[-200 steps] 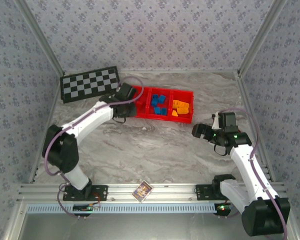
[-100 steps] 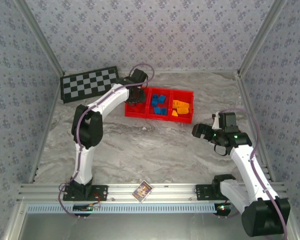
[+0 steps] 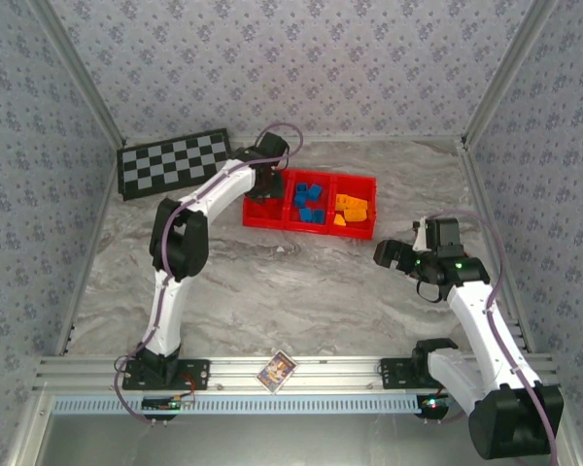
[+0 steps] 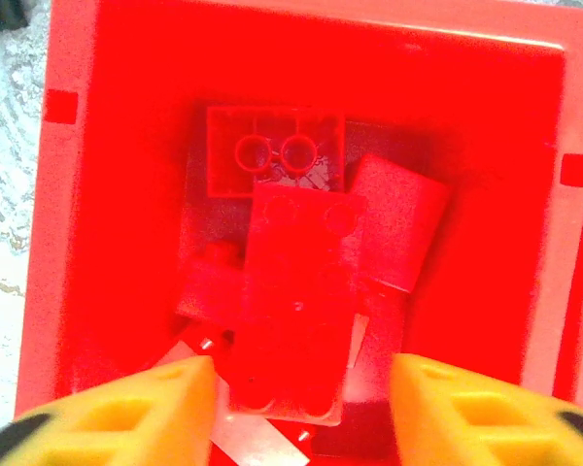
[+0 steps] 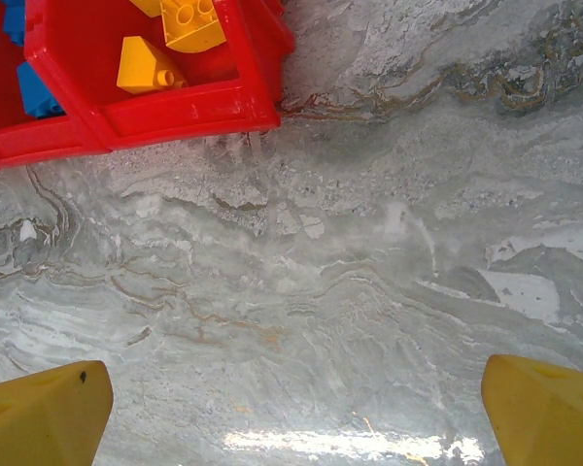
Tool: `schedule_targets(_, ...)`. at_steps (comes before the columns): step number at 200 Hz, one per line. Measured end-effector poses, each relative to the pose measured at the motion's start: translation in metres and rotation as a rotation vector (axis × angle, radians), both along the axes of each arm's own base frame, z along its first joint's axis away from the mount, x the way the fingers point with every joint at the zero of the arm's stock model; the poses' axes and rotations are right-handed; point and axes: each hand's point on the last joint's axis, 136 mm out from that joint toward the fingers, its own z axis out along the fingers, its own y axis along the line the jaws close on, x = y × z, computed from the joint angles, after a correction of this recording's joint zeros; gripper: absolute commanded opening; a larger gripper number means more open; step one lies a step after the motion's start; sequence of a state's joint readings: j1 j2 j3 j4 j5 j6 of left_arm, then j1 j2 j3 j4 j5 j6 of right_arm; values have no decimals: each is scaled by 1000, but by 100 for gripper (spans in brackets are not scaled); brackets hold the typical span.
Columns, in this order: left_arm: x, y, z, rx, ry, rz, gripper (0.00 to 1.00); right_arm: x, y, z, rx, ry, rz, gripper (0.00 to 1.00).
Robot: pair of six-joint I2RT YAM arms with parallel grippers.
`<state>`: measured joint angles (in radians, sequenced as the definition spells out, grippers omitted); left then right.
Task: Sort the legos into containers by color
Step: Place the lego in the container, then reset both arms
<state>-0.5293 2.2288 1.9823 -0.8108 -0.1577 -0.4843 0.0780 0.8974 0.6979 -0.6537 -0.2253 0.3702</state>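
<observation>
A long, shallow red plastic tray [image 3: 293, 228] is seen toward the far side of a grey marbled table [image 3: 301, 291], divided into three square compartments set side by side. The left compartment [image 4: 117, 214] is occupied by red bricks [image 4: 296, 291], heaped loosely: one is turned underside up, so that its hollow tubes are shown, and a longer studded one is laid across the heap. Blue bricks [image 3: 311, 204] are gathered in the middle compartment and orange-yellow bricks [image 5: 151, 66] in the right one, one of them wedge-shaped with a sloped face. The tray's walls are glossy and smooth, with rounded corners. The left gripper [image 4: 301, 374] is held directly above the red heap, its yellow fingers parted to a moderate gap and closed on nothing. The right gripper [image 5: 296, 393] is spread wide over bare table near the tray's right corner, with nothing held.
</observation>
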Motion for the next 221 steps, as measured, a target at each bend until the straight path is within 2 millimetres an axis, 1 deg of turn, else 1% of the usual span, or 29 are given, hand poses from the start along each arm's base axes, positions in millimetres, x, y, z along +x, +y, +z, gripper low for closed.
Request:
schedule_targets(31, -1, 1, 6, -5, -16, -7, 67, 0, 0, 0, 0, 0, -2, 100)
schedule_targets(59, -10, 7, 23, -11, -47, -11, 74, 0, -1, 0, 0, 1, -2, 100)
schedule_targets(91, -25, 18, 58, -46, -130, -15, 77, 0, -1, 0, 0, 1, -2, 100)
schedule_targets(122, -52, 38, 102, -99, -268, -18, 82, -2, -1, -1, -3, 13, -3, 100)
schedule_targets(134, -63, 47, 111, -113, -315, -17, 84, -3, -2, 0, -7, 16, -6, 100)
schedule_targets(142, -70, 52, 117, -125, -357, -22, 87, -2, -3, 3, -12, 13, -10, 100)
schedule_targets(161, -87, 65, 118, -141, -428, -35, 89, 3, -7, 15, -29, -13, -24, 100)
schedule_targets(165, -90, 67, 117, -145, -441, -43, 98, 4, -8, 18, -33, -20, -28, 100)
schedule_targets(168, -94, 69, 117, -147, -454, -53, 99, 5, -8, 20, -35, -27, -30, 100)
schedule_targets(200, -127, 83, 105, -189, -554, -107, 100, 19, -11, 40, -50, -122, -44, 100)
schedule_targets(221, -142, 100, 108, -162, -649, -103, 100, 32, -15, 58, -85, -275, -43, 100)
